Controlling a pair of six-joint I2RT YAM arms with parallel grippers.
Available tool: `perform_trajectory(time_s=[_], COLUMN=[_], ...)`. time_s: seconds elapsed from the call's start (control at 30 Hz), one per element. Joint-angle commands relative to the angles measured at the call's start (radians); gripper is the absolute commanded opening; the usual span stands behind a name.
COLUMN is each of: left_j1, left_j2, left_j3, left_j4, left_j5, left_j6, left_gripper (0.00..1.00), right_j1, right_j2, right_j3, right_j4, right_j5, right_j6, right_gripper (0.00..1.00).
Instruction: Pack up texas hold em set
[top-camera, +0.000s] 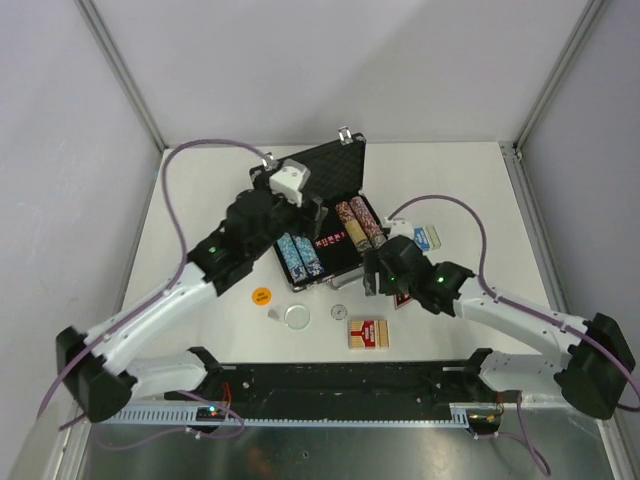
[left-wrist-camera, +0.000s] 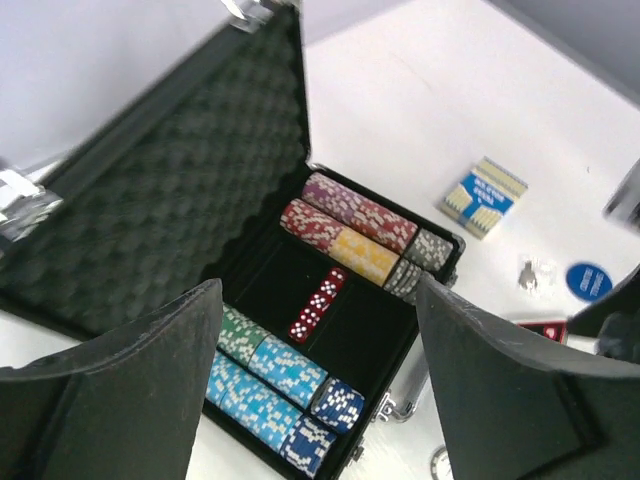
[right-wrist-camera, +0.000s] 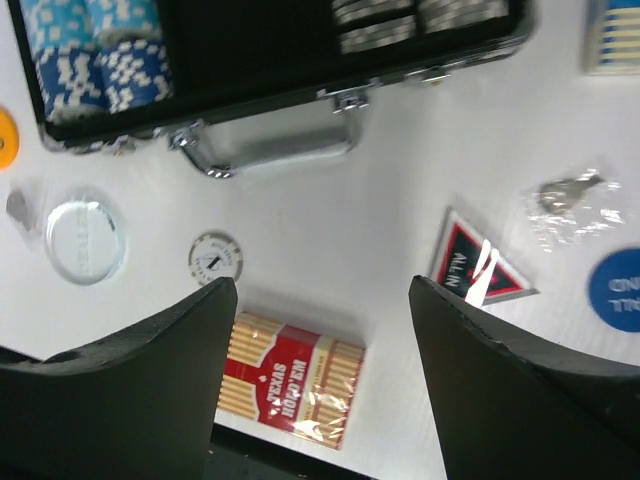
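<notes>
The black silver-trimmed briefcase (top-camera: 335, 262) lies open at the table's middle, its foam-lined lid (top-camera: 331, 166) raised at the back. Rows of poker chips (left-wrist-camera: 355, 225) fill both sides, with red dice (left-wrist-camera: 318, 303) in the centre slot. My left gripper (top-camera: 311, 216) hovers open and empty above the case (left-wrist-camera: 380, 350). My right gripper (top-camera: 372, 281) is open and empty above the table in front of the case, just behind a red card deck (right-wrist-camera: 290, 388). A red triangle (right-wrist-camera: 478, 268), a blue button (right-wrist-camera: 618, 290) and a blue card deck (left-wrist-camera: 484, 196) lie to the right.
On the table in front of the case lie an orange button (top-camera: 261, 296), a clear round disc (top-camera: 297, 316), a small white chip (right-wrist-camera: 216, 258) and a small clear bag of keys (right-wrist-camera: 570, 200). The case handle (right-wrist-camera: 270, 150) faces the arms.
</notes>
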Motion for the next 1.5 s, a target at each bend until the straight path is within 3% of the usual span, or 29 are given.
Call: perform_trajectory(time_s=[0.0, 0.13, 0.37, 0.6, 1.23, 1.47], left_j1=[0.007, 0.009, 0.011, 0.012, 0.012, 0.026], left_j2=[-0.155, -0.247, -0.308, -0.324, -0.302, -0.298], left_j3=[-0.054, -0.106, -0.144, -0.166, -0.178, -0.184], left_j4=[0.062, 0.064, 0.063, 0.061, 0.057, 0.054], left_j5=[-0.173, -0.209, -0.19, -0.161, -0.137, -0.115], left_j6=[-0.037, -0.043, -0.058, -0.068, -0.077, -0.1], left_gripper=[0.88, 0.98, 1.0, 1.0, 1.0, 1.0], right_j1=[0.108, 0.205, 0.306, 0.31, 0.268, 0.274], right_j2=[0.068, 0.151, 0.372, 0.561, 0.66, 0.653], right_j3=[0.0, 0.024, 0.131, 0.244, 0.249, 0.248], right_j4=[0.085, 0.095, 0.083, 0.04, 0.037, 0.028], right_j5=[0.043, 0.045, 0.063, 0.026, -0.057, -0.006], right_j6=[0.045, 0.056, -0.014, -0.052, -0.045, -0.04], right_gripper=[0.76, 0.77, 0.84, 0.75, 0.6, 0.48])
